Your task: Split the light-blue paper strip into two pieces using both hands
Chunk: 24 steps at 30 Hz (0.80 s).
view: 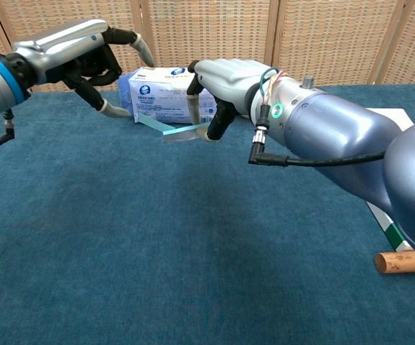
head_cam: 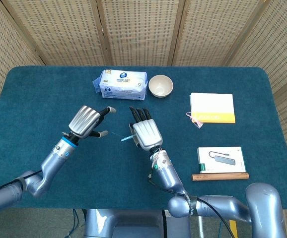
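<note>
Strip [view: 173,129] hangs above desk [head_cam: 34,89], pinched at its right end by your right hand [head_cam: 146,133]; left hand [head_cam: 87,121] open, just beside. Grab carelessly and it slips free untorn.

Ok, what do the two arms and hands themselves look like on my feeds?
Both arms are smooth silver-grey metal. The left hand has a ribbed silver back and black fingers with pale tips, above a bright blue band at the wrist. The right hand matches it; the chest view shows a green light on its wrist, thin coloured wires there, and a black cable running along the forearm.
</note>
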Available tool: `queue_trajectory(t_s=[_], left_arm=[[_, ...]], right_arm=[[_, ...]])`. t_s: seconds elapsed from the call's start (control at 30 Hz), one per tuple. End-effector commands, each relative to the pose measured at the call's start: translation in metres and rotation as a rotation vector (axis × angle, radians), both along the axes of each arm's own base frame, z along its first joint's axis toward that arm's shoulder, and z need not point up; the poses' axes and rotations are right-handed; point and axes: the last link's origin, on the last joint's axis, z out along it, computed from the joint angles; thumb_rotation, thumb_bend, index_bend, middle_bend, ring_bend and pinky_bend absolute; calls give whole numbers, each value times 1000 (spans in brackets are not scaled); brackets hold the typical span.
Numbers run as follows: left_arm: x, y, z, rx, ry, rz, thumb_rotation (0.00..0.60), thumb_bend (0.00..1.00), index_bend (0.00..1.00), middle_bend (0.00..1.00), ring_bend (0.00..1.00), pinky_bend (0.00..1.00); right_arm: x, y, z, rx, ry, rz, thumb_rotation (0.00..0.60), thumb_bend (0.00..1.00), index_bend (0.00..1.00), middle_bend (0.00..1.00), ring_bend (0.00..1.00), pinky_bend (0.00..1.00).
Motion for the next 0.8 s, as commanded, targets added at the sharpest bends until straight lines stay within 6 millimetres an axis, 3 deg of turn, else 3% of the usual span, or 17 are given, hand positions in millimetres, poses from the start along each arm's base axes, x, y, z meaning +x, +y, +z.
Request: queue_trajectory(t_s=[0.03,0.47,0.8], left_arm=[[12,-2,-14,-61,-35,12,600,16,406,920,995,949],[16,-7,-20,-70,-6,25,600,257,555,920,995,949],[22,-4,-20,-57,5,27,600,267,558,920,995,949]], right_arm=[[2,-1,-1,-2,-2,-11,600,466,688,0,0,0],[1,-4,6,-15,6,-37,600,466,688,0,0,0],[-1,-3,8,-17,12,-40,600,485,688,0,0,0]])
